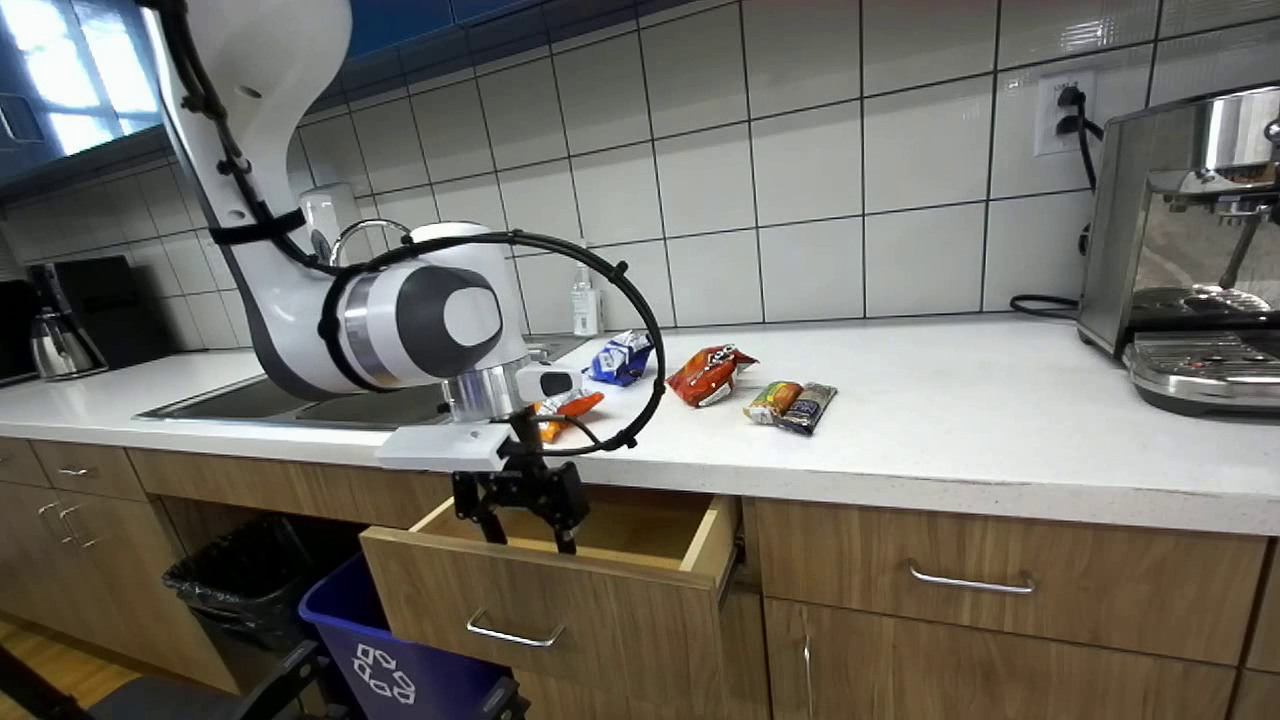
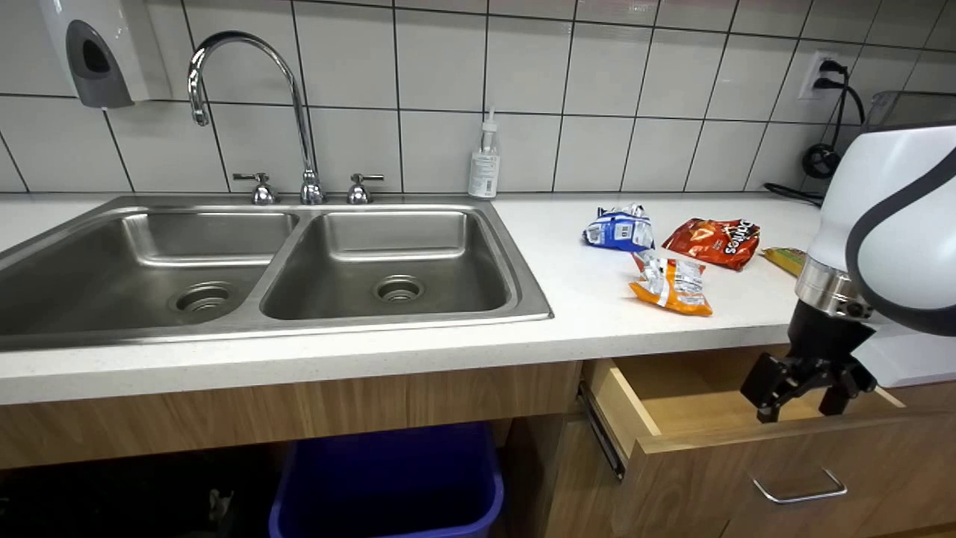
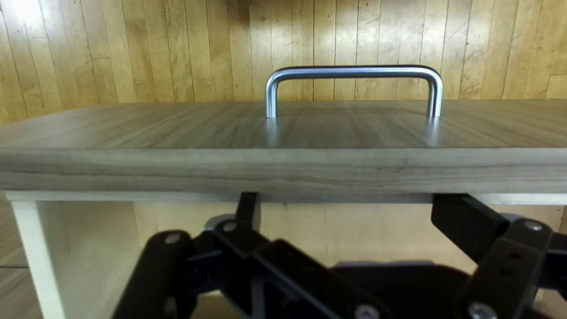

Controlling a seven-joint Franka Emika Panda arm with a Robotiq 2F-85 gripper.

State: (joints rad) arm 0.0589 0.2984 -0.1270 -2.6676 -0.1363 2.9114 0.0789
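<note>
Gripper (image 1: 531, 541) points straight down at the pulled-out drawer (image 1: 600, 615), its two fingers spread well apart with nothing between the pads. The wrist view sets the fingertips (image 3: 248, 204) on the inner side of the front panel (image 3: 310, 137), right beside its top edge; whether they touch the wood cannot be told (the exterior views leave the same doubt). On the panel's outer face stands the metal handle (image 3: 354, 71), apart from the gripper.

The drawer juts out from under the counter (image 1: 980, 440), its dark side rail (image 2: 599, 427) showing in an exterior view. The step in hand looks like positioning at that front panel, with no grip made on it. As a judgement, any pull or push there would call for firm, even contact on one face of the panel, while moving away would call for a straight lift until the tips clear the edge.

Farther out on the counter, an orange-and-white bag (image 2: 674, 290) lies nearest the front, with a blue bag (image 2: 618, 229) and a red bag (image 2: 712, 240) behind it. Near these, a yellow packet (image 1: 774, 402) and a dark packet (image 1: 808, 407) lie side by side. Past the packets sits a coffee machine (image 1: 1120, 240); beyond the bags, the other way, is a double sink (image 2: 533, 302), and a blue bin (image 1: 440, 680) stands low beside the drawer.
</note>
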